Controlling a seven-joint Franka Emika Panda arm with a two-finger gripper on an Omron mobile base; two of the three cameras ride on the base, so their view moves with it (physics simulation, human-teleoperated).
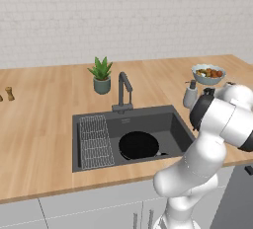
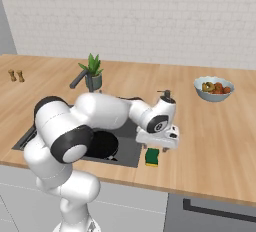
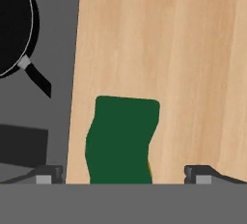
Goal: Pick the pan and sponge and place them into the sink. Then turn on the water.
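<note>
Sponge (image 2: 152, 157) on the wooden tabletop (image 2: 215, 141), just beside the sink (image 1: 182, 124)
Pincer (image 2: 158, 149) hangs right over it, jaws spread wide, gripping nothing; pan (image 1: 139, 145) already sits in the basin

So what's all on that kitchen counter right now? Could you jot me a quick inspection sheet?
Surface: wooden counter with a dark sink set into it.
Job's things: pan already lies in the sink; sponge lies on the counter beside the sink's right edge, green side up; no water runs from the faucet.
Clutter: potted plant, bowl of food, soap dispenser, two small shakers, wire rack in the sink.
Gripper: gripper open, just above the sponge, one fingertip on each side, holding nothing.
Cables: nothing seen.
Surroundings: white tiled wall, grey cabinets below.
</note>
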